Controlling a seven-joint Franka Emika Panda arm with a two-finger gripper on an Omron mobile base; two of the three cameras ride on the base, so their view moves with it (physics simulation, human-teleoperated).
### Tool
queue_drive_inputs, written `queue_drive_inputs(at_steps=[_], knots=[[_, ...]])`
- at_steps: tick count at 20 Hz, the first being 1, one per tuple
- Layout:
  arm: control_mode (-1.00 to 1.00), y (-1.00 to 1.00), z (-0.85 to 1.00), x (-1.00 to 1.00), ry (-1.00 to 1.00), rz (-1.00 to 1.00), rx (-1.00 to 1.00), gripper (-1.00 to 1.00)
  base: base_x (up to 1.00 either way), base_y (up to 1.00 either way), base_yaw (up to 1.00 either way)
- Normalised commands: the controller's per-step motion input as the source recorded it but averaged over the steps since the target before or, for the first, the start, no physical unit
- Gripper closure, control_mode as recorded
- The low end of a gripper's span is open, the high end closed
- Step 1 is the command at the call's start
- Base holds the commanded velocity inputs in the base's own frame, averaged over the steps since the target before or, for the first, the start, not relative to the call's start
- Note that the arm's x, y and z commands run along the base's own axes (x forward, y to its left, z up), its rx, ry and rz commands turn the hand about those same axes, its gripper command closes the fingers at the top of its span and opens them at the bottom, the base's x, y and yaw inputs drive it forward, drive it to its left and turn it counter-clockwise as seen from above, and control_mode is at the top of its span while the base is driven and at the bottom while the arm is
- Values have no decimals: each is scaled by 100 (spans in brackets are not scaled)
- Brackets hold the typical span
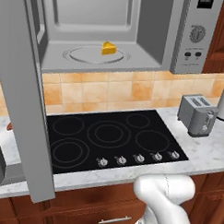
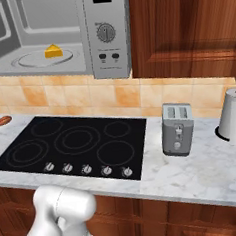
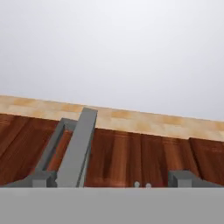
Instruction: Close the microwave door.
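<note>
The door [image 1: 22, 91] stands swung wide open at the far left of the left base view, a flat grey panel seen nearly edge-on, its long axis running top to bottom and its lower end hanging out over the desk [image 1: 202, 152] front. In the hand view the same door [image 3: 78, 148] rises as a grey slab with a bar handle on its left, just left of the midpoint between the fingers [image 3: 116, 178]; it lies ahead and to that side. The two dark tips stand wide apart with nothing between them. By my reading, the coming push must go against the door's outer face, swinging it rightward toward the cavity.

Right of the door, the microwave [image 1: 117, 31] is a grey metal box, smooth-walled, with a round glass turntable carrying a yellow cheese wedge [image 1: 109, 48]. Its dial [image 1: 197, 33] sits on the right-hand strip. Below, a glossy black cooktop [image 1: 112, 139] lies sunk in the pale marbled desk, before tan tiles. Further right stand a boxy silver toaster [image 1: 196, 115] and a white paper roll [image 2: 234, 118].
</note>
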Motion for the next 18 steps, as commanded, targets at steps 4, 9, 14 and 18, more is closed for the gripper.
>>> queue_drive_inputs(at_steps=[4, 9, 14, 18], knots=[[-100, 100, -1, -46, -11, -10, -27, -100, 0, 0, 0], [-100, 99, -3, -9, 0, -36, -28, -100, 0, 0, 0], [-100, 61, -5, 62, 11, -71, -15, -100, 0, 0, 0], [-100, 44, -18, 34, 16, -81, -1, -100, 0, 0, 0]])
